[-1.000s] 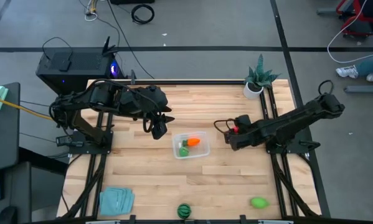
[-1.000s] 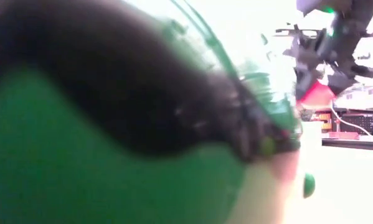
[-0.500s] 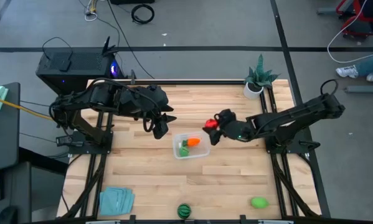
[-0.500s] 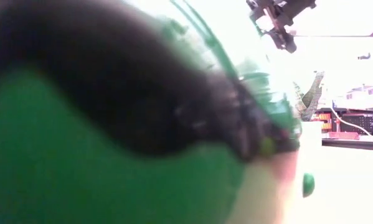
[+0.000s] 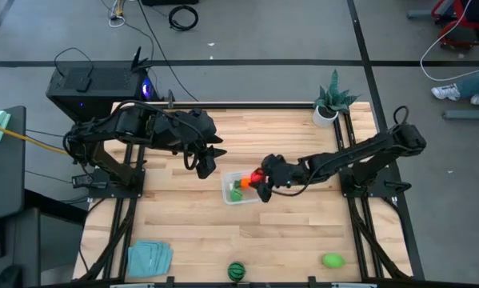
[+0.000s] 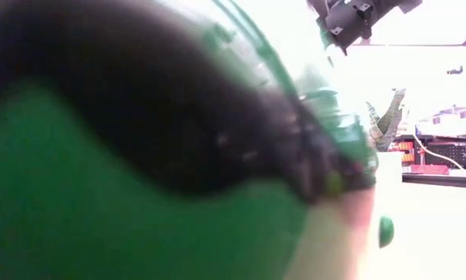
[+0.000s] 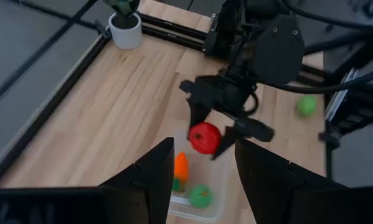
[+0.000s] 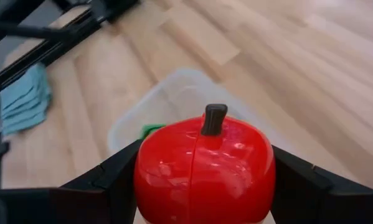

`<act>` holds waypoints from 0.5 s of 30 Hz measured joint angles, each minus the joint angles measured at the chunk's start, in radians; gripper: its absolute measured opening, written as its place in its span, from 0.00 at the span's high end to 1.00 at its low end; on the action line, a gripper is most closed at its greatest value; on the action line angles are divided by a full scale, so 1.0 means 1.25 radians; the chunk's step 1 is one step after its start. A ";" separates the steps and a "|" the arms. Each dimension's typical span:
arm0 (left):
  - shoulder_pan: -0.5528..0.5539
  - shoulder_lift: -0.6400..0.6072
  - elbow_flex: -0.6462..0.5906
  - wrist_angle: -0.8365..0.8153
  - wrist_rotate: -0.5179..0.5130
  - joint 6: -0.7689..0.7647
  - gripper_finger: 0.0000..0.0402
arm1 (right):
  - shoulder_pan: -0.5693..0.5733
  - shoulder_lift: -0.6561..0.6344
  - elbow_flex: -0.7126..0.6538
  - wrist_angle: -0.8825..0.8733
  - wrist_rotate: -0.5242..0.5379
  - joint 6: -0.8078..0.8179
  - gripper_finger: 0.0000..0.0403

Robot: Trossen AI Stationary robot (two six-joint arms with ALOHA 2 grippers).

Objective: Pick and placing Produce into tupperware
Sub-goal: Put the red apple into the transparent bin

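While the red apple [image 8: 205,168] is pinched in the right hand [image 5: 259,178], it is held just above the right end of the clear tub [image 5: 229,194] — the carrying step is judged nearly done. A carrot [image 5: 248,182] and a green piece [image 5: 236,194] already lie inside. Next, a short lowering and release over the tub is called for. The left hand [image 5: 206,165] — fingers spread, empty — waits near the tub's far left corner above the desk [image 5: 191,232].
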 joint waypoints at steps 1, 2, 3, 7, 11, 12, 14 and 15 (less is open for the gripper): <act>0.002 0.000 0.000 0.000 0.000 0.029 0.55 | 0.000 0.010 0.000 0.010 -0.012 -0.010 0.32; 0.003 0.000 0.000 0.000 0.001 0.063 0.55 | 0.000 0.019 0.000 0.013 -0.023 -0.017 0.32; 0.005 0.000 0.000 0.000 0.000 0.090 0.55 | 0.001 0.030 0.000 0.014 -0.030 -0.021 0.32; 0.006 0.000 0.000 0.000 0.000 0.147 0.55 | 0.000 0.069 0.000 0.025 -0.040 -0.023 0.32; 0.006 0.000 0.000 0.000 0.000 0.151 0.56 | 0.001 0.107 0.000 0.059 -0.060 -0.029 0.32; 0.006 0.000 0.000 0.000 0.000 0.150 0.56 | 0.001 0.114 0.000 0.061 -0.061 -0.029 0.32; 0.006 0.000 0.000 0.000 0.000 0.146 0.56 | 0.000 0.124 0.000 0.063 -0.061 -0.028 0.32; 0.006 0.000 0.000 0.000 0.000 0.138 0.55 | 0.000 0.125 0.000 0.062 -0.060 -0.027 0.31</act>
